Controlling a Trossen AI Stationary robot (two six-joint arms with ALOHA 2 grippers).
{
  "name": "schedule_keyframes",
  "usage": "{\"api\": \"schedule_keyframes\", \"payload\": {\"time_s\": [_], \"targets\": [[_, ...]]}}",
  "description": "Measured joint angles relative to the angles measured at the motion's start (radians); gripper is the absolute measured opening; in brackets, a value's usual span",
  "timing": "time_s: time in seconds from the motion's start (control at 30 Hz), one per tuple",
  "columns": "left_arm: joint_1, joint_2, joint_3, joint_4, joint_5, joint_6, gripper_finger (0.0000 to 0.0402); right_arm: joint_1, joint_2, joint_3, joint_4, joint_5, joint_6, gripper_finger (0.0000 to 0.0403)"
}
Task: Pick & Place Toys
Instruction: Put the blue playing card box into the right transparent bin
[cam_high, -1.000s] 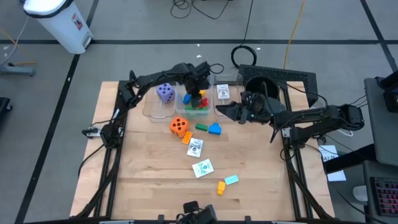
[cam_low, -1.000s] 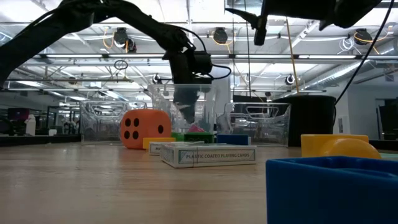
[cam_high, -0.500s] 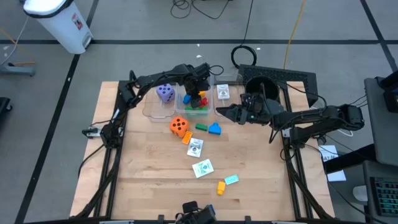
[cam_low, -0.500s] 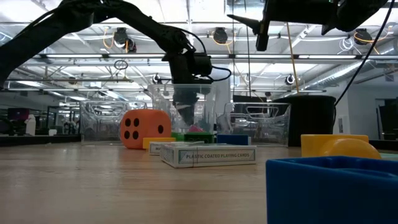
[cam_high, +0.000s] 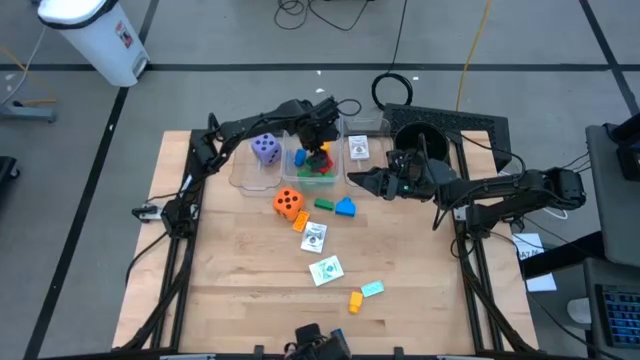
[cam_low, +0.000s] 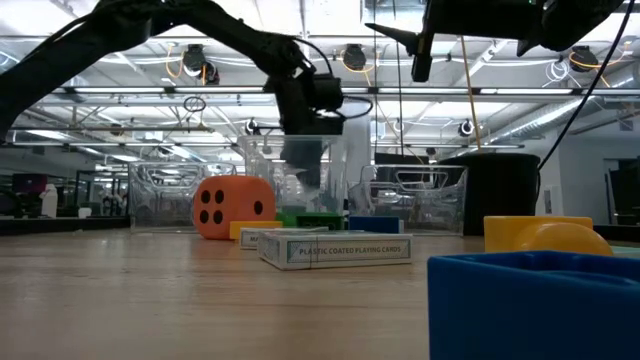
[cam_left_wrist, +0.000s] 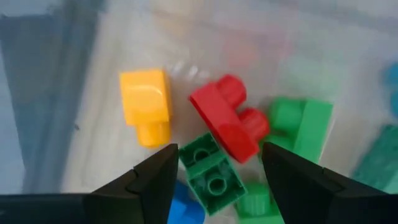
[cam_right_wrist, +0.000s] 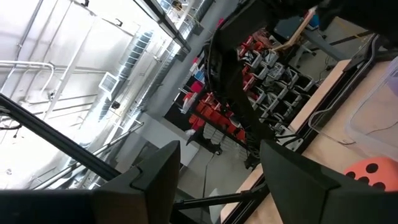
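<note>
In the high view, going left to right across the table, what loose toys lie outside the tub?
Orange die → white card → blue block → teal block.

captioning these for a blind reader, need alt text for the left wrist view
The left end effector hangs open over loose blocks inside a clear tub: a red block lies tilted between its fingers, with a yellow block to one side and green blocks around it. A blue block shows at the frame's edge.
</note>
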Motion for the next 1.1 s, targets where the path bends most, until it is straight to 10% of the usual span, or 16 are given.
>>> {"api": "schedule_keyframes", "payload": {"time_s": [0.4, 0.7, 1.1], "targets": [[-0.052, -0.019, 0.359, -0.196, 0.002, -0.066, 0.0241, -0.005, 0.0, 0.0, 0.023, 0.062, -0.069, 0.0215], [-0.079, -0.278, 0.32, 0.059, 0.316, -0.331, 0.0241, -0.013, 0.0, 0.0, 0.018, 0.074, -0.099, 0.0215], [-0.224, -0.574, 0.315, 0.363, 0.317, -0.389, 0.0241, -0.013, 0.0, 0.0, 0.014, 0.074, -0.098, 0.0215]]}}
